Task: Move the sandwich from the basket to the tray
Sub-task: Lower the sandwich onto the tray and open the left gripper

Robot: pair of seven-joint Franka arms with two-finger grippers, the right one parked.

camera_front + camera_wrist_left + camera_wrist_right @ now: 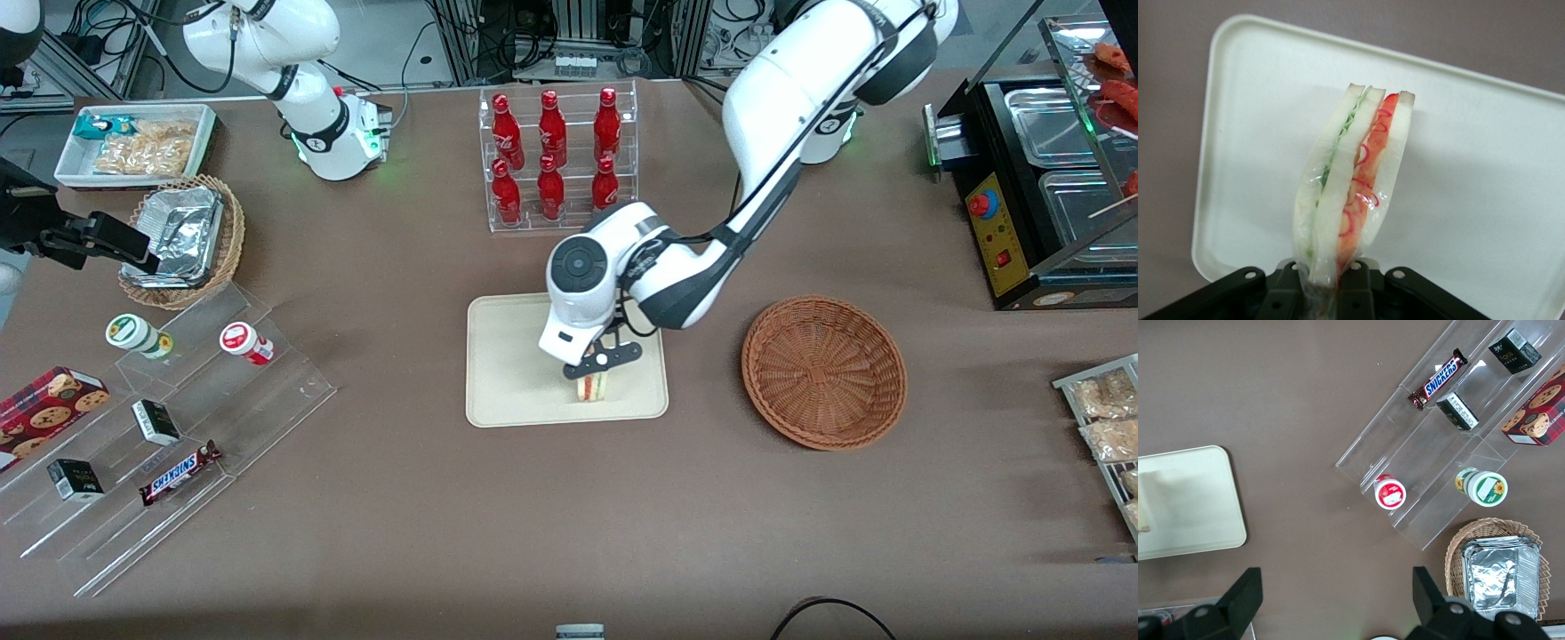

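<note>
Item: small triangular sandwich [590, 386] of pale white bread with green and red filling layers along its cut edge, wrapped in clear film. Location: centre of the front view, over the cream-beige rectangular tray [507, 373] with rounded corners and low rim, near the tray's edge closest to the front camera. Whether it touches the tray surface cannot be told. In the wrist view the wedge [1351, 187] stands on edge with the tray [1471, 167] below it.

Item: black two-finger gripper [594, 373] of the working arm. Location: directly above the sandwich, centre of the front view. State: fingers [1353, 287] closed against both faces of the wedge at its narrow end, holding it.

Item: round, shallow, reddish-brown woven wicker basket [824, 371]. Location: right of centre in the front view, beside the tray toward the working arm's end of the table, apart from it. Nothing lies in it.

Item: clear acrylic rack of six red bottles [556, 156]. Location: upper centre of the front view, farther from the front camera than the tray.
</note>
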